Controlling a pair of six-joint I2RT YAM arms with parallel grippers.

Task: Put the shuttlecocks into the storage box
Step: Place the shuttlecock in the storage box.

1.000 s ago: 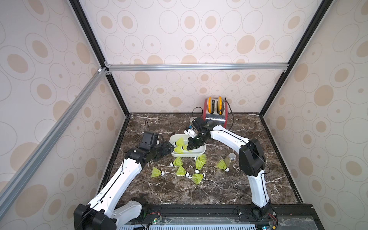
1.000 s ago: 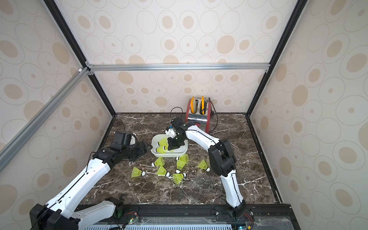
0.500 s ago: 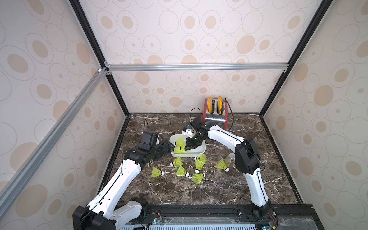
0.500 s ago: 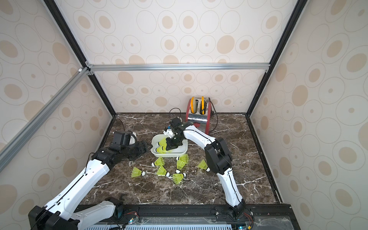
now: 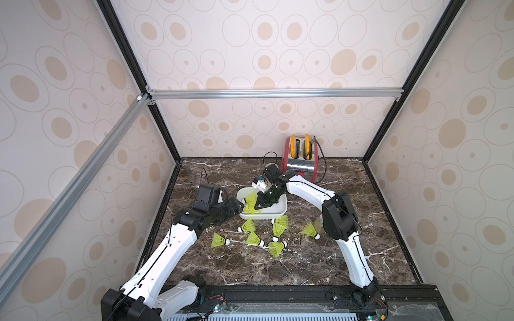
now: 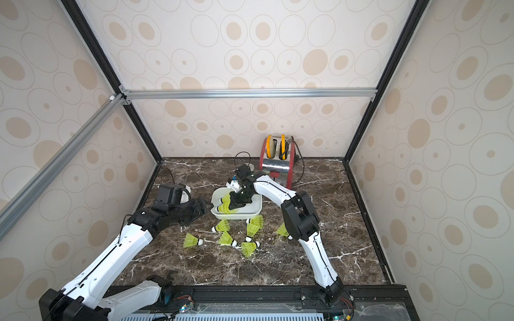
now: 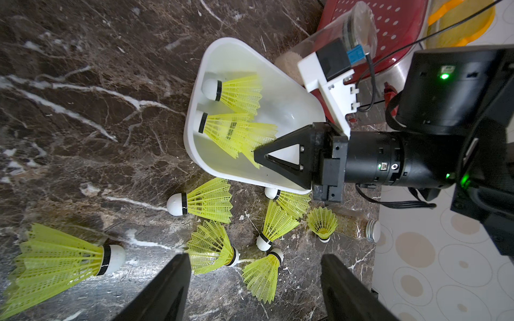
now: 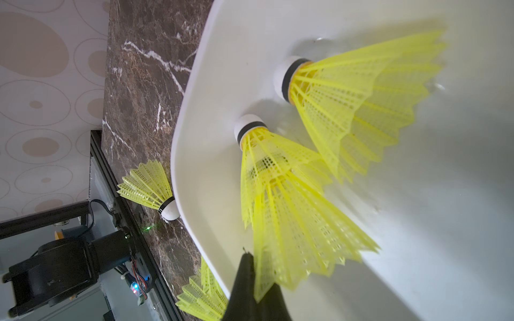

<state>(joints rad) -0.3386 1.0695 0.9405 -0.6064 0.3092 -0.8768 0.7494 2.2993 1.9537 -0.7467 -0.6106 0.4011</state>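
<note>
While the right gripper [image 8: 246, 254] pinches a shuttlecock [image 8: 292, 222] by its skirt inside the white box [image 5: 278, 215], the left gripper [image 5: 238, 207] hangs open just beside it; seven shuttlecocks [image 5: 251, 239] litter the marble tabletop [image 5: 278, 266].

Right wrist view crops the storage box [image 8: 200, 111].

You're working in a lab-style robot test cell: patterned panels [image 5: 264, 55] close you in on three sides, framed by black posts [image 5: 125, 47] and bare aluminium bars [image 5: 272, 93]. Two white arms [image 5: 169, 250] rise from a black rail [image 5: 292, 296] with exposed wiring at the front edge of the marble-look surface [image 5: 250, 266], with a red toaster [image 5: 300, 164] against the back panel.
</note>
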